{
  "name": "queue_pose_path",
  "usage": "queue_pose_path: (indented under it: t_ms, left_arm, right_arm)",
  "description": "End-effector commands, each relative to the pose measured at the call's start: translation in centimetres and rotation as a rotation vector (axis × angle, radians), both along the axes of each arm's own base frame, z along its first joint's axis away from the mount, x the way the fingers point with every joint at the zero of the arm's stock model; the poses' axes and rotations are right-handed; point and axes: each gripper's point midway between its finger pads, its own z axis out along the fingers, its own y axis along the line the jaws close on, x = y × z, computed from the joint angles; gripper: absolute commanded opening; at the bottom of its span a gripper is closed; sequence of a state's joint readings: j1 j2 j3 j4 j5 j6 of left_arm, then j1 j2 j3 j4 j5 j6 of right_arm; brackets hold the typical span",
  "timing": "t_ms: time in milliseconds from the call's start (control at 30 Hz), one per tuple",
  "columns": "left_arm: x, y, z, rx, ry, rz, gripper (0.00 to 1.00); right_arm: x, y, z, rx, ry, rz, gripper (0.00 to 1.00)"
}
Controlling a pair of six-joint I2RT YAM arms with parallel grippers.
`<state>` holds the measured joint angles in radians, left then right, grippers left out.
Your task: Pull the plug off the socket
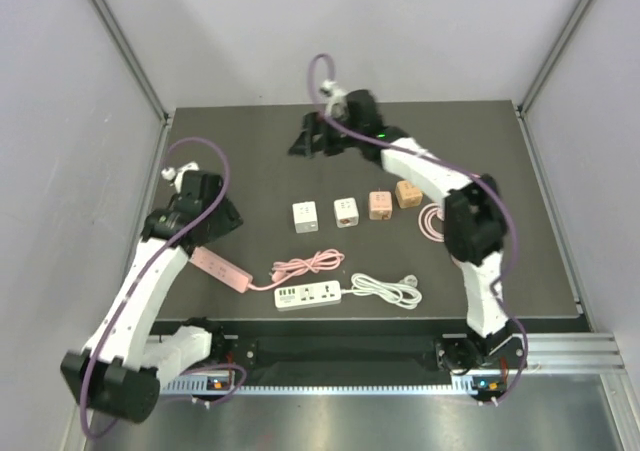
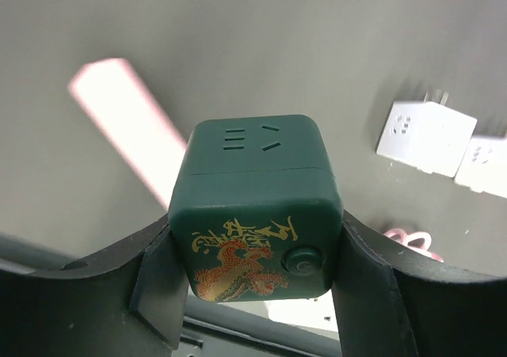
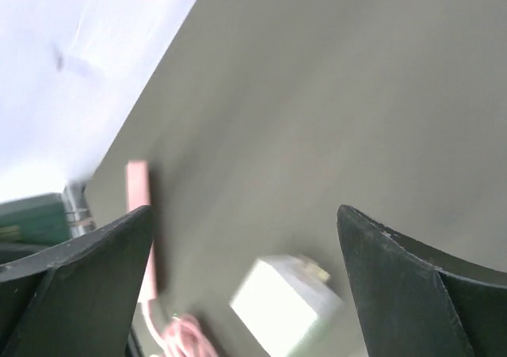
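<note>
A dark table (image 1: pixel 260 171) fills the floor of a white-walled enclosure, with the arm bases along its near edge. At the left of the top view, the left gripper (image 1: pixel 215 216) hangs over the upper end of the pink power strip (image 1: pixel 222 268). The strip's long axis runs from upper left down to lower right.

In the left wrist view, that gripper's jaws are clamped on the two side faces of the green cube plug (image 2: pixel 253 206). The plug's socket face tilts toward the camera, and the strip (image 2: pixel 127 127) lies blurred on the mat beyond it.

At the far left edge of the right wrist view, what look like bare metal pins (image 3: pixel 75 206) stick out of the cube. They appear clear of the strip (image 3: pixel 140 214), though blur makes this uncertain. If so, the plug is likely free already.

The right gripper (image 1: pixel 305 141) sits at upper centre, well apart, jaws spread wide and empty. The left arm is plainly the nearer one, and any remaining pull goes away from the strip's face.
</note>
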<state>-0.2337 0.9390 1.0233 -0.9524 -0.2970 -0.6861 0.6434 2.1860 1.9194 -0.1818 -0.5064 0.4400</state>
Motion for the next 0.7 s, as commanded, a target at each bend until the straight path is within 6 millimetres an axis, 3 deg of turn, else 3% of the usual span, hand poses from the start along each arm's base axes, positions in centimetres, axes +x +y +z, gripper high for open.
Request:
queue_pose_path:
  t_ms: [0, 33, 67, 100, 133, 167, 200, 233, 267, 333, 400, 433, 533, 567, 600, 667]
  left_arm:
    - [4.7, -3.3, 0.1, -0.065, -0.051, -0.14, 0.0]
    - [5.6, -3.5, -0.4, -0.051, -0.053, -0.164, 0.0]
    - [6.1, -3.8, -1.2, -0.05, -0.063, -0.185, 0.0]
    - [8.1, -4.3, -0.3, -0.057, -0.162, -0.192, 0.0]
    - [8.7, -4.4, -0.2, -0.06, -0.209, -0.195, 0.0]
    - [8.5, -4.5, -2.2, -0.057, -0.214, -0.202, 0.0]
    - [10.4, -4.6, -0.3, -0.058, -0.358, -0.185, 0.0]
    - [10.7, -5.0, -0.6, -0.051, -0.396, -0.189, 0.0]
    - [10.6, -4.9, -2.4, -0.028, -0.399, -0.184, 0.0]
    - [12.0, -5.3, -2.1, 0.036, -0.509, -0.178, 0.0]
    - [11.8, -6.3, -4.8, 0.09, -0.497, -0.217, 0.0]
    - [12.4, -7.1, -3.7, 0.077, -0.57, -0.216, 0.0]
    - [12.0, -8.0, -5.1, 0.157, -0.622, -0.2, 0.0]
    - [12.1, -8.3, -4.6, 0.154, -0.684, -0.184, 0.0]
    - [12.2, -8.6, -5.9, 0.189, -0.663, -0.201, 0.0]
    - [12.6, -8.2, -6.5, 0.204, -0.667, -0.161, 0.0]
  right_arm:
    - [2.1, -6.9, 4.9, 0.074, -0.121, -0.106, 0.96]
    - [3.2, -9.3, 5.0, 0.074, -0.128, -0.15, 0.96]
    - [2.5, -11.0, 4.0, 0.06, -0.102, -0.17, 0.96]
    - [2.9, -11.9, 4.6, 0.08, -0.135, -0.181, 0.96]
    - [3.6, -13.6, 4.6, 0.084, -0.14, -0.209, 0.96]
    - [3.2, -14.5, 4.2, 0.083, -0.135, -0.216, 0.96]
    - [3.2, -14.9, 4.5, 0.096, -0.146, -0.214, 0.96]
    - [3.5, -15.7, 4.4, 0.101, -0.147, -0.226, 0.96]
    - [3.2, -16.1, 4.1, 0.103, -0.14, -0.228, 0.96]
    - [3.2, -16.5, 4.1, 0.117, -0.142, -0.228, 0.96]
    - [3.0, -16.6, 3.7, 0.124, -0.134, -0.224, 0.95]
    - [3.0, -16.7, 3.6, 0.126, -0.131, -0.225, 0.95]
    - [2.8, -16.9, 3.1, 0.122, -0.13, -0.227, 0.95]
    - [2.7, -17.0, 2.6, 0.117, -0.121, -0.23, 0.95]
    - [2.7, -17.1, 2.5, 0.117, -0.118, -0.232, 0.95]
    - [2.6, -17.4, 2.0, 0.114, -0.108, -0.235, 0.95]
